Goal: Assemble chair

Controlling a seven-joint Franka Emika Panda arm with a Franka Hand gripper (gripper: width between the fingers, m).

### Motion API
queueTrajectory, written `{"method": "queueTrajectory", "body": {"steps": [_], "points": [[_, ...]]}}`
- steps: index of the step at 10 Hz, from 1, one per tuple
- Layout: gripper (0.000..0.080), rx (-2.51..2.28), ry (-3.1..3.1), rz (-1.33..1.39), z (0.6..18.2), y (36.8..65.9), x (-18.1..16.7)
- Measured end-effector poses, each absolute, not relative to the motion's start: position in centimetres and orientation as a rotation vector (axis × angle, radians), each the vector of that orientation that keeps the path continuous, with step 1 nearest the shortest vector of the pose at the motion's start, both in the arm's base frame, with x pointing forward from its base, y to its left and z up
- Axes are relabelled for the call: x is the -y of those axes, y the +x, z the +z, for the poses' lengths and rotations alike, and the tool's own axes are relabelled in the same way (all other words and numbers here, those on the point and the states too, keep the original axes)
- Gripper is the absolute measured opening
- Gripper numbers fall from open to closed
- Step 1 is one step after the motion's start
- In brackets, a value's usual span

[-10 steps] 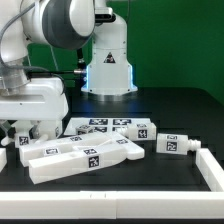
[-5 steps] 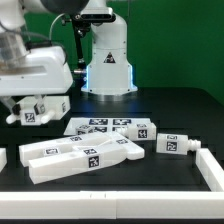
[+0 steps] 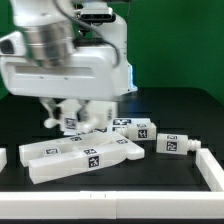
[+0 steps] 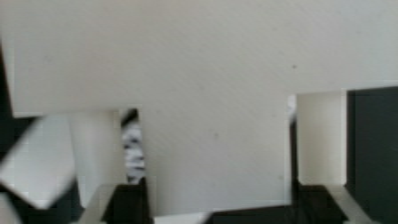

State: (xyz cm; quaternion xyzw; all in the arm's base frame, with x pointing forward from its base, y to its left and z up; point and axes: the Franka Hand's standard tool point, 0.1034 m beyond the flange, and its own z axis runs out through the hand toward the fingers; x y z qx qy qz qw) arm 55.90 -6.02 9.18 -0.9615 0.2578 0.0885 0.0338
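- Right, the pincer [image 3: 68, 113] is clamped on a small tagged block [image 3: 71, 122], held low over the bench [image 3: 150, 178], toward the exterior view's left.
- A long flat part [image 3: 78, 157] lies on the bench just in front of the block.
- Two short tagged pieces lie to the exterior view's right: the middle piece [image 3: 136, 129] and the end piece [image 3: 173, 143]. They're near each other; can't tell if they touch.
- In the wrist view the white part [image 4: 214, 110] fills most of the frame, blurred.
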Motion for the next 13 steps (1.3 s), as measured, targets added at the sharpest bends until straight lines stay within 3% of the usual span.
{"method": "queueTrajectory", "body": {"steps": [2,7,10,13], "points": [[0.0363,-0.831,-2.968,0.265,8.9,58.2,2.4],[0.0363,-0.799,-2.982,0.261,8.6,58.3,2.4],[0.0363,-0.565,-3.068,0.139,8.0,61.7,-1.4],[0.0363,-0.533,-3.081,0.138,8.0,61.7,-2.0]]}}
